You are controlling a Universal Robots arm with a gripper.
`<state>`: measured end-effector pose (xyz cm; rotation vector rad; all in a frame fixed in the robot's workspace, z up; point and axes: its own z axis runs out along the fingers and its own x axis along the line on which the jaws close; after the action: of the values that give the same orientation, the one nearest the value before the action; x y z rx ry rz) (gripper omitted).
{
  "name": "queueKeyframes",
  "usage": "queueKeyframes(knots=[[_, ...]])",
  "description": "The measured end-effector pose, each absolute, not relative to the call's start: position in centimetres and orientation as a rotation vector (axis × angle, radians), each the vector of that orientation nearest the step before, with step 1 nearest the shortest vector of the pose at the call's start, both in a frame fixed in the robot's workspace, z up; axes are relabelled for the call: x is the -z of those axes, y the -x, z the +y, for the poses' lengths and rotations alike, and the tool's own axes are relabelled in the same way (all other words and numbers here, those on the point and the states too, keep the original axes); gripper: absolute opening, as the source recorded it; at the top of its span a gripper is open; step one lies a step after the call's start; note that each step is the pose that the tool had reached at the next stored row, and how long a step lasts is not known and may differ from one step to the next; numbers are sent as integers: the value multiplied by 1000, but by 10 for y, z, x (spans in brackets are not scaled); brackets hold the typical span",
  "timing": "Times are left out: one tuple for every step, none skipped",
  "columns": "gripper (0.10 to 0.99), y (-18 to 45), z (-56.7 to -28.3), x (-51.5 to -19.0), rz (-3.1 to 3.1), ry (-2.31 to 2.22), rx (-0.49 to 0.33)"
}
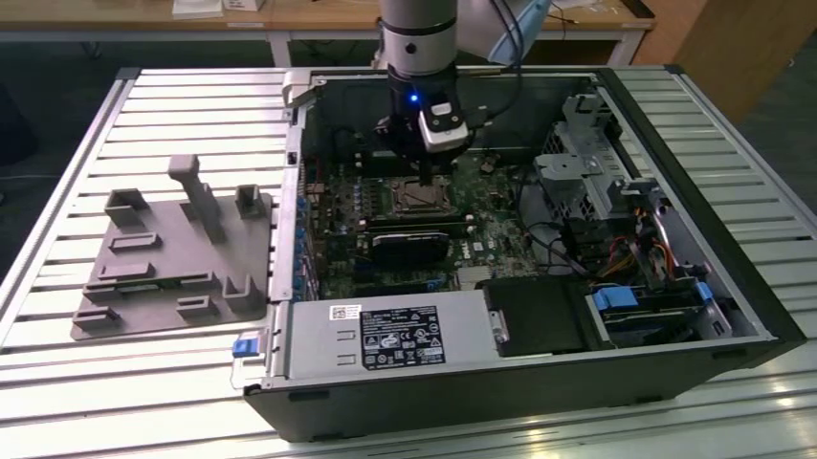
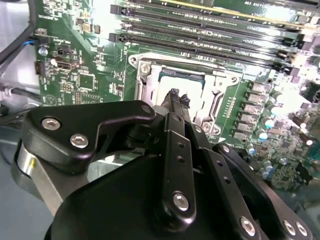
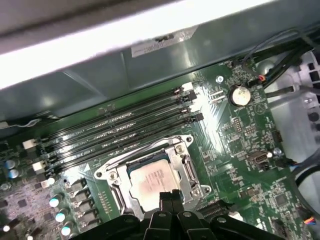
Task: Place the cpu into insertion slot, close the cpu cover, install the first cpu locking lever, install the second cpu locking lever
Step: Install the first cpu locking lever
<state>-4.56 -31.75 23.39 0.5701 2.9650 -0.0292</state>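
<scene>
Okay, gripper [image 3: 170,196]: your fingers are pressed together with nothing between them. The tips are a little above the socket, over the chip.
arm: it reaches down into the open case [image 1: 715,287], over the far half of the board.
cpu [image 3: 151,181]: it lies flat in the insertion slot [image 1: 415,197], with its silver top showing through the window.
cpu cover [image 3: 184,161]: it is down over the chip and frames it on every side you can see. The near side is hidden behind your fingertips.
locking levers: I can't tell from either wrist view whether either one is hooked down.
memory slots [image 3: 115,134]: these long black rows sit just beyond the far side of the socket.
capacitors [image 3: 55,202]: a cluster of them stands near one side of the socket.
fixture plate [image 1: 172,258]: it lies on the table at the exterior view's left of the case, well apart from the work.
risk 1: your closed tips have little contact area. If they slip off the frame they could land on the chip top or skate toward the memory slots.
risk 2: an off-centre push on the cover could rock the chip and load the socket pins unevenly.
risk 3: if a lever is only half caught, it may spring up against your fingers.
risk 4: any sideways drift brings the finger linkage close to the capacitors.
</scene>
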Motion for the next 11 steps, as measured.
queueKeyframes(knots=[[102, 46, -318, -235, 2965, -570, 29], [102, 46, -318, -236, 2965, -570, 29], [102, 46, -318, -236, 2965, -570, 29], [102, 46, -318, -236, 2965, -570, 29], [102, 46, -318, -236, 2965, -569, 30], [102, 46, -318, -236, 2965, -568, 31], [102, 46, -318, -236, 2966, -564, 32], [102, 46, -318, -236, 2966, -561, 34], [102, 46, -318, -237, 2966, -557, 36], [102, 46, -319, -237, 2967, -554, 38], [102, 46, -320, -237, 2967, -550, 40]])
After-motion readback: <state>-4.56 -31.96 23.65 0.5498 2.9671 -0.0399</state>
